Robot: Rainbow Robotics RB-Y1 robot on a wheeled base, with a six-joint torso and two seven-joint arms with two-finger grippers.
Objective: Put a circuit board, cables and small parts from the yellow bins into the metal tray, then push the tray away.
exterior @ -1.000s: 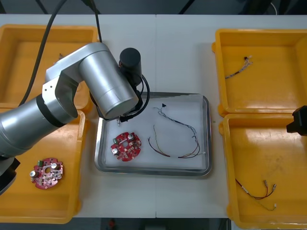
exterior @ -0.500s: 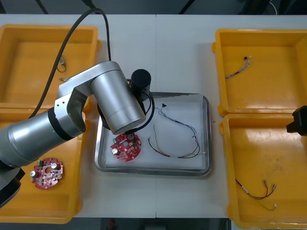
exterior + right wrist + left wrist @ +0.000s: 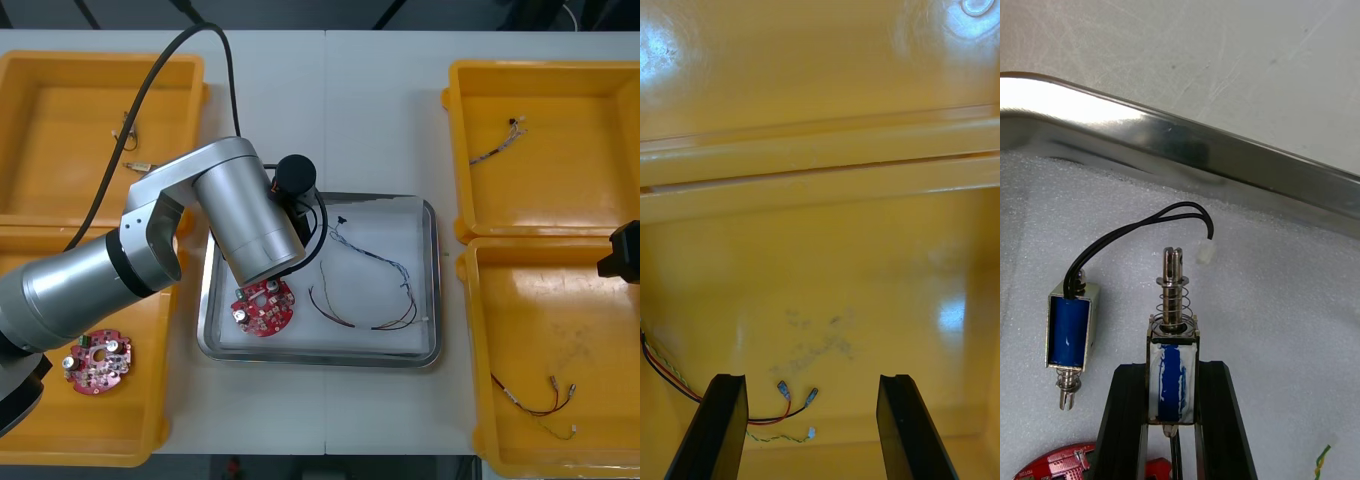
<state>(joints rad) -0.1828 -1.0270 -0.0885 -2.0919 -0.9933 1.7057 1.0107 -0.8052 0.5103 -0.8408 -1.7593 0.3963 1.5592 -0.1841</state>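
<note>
Small metal part [image 3: 1172, 352] with the blue wrap is pinched in our left gripper's [image 3: 1172, 369] fingers over the metal tray's [image 3: 1187, 146] white lining, close to its rim. We see a second small metal part [image 3: 1071, 337] lying in the tray beside it, plus the red circuit board [image 3: 262, 306], a twisted blue and white cable [image 3: 372, 256] and a red and yellow cable [image 3: 345, 318]. Our right gripper [image 3: 811, 381] hangs wide open over the yellow bin [image 3: 820, 247] right of the tray.

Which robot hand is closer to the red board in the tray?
Left. The left gripper holds a small metal part right beside the circuit board in the metal tray; the right gripper hangs open over a far yellow bin.
</note>
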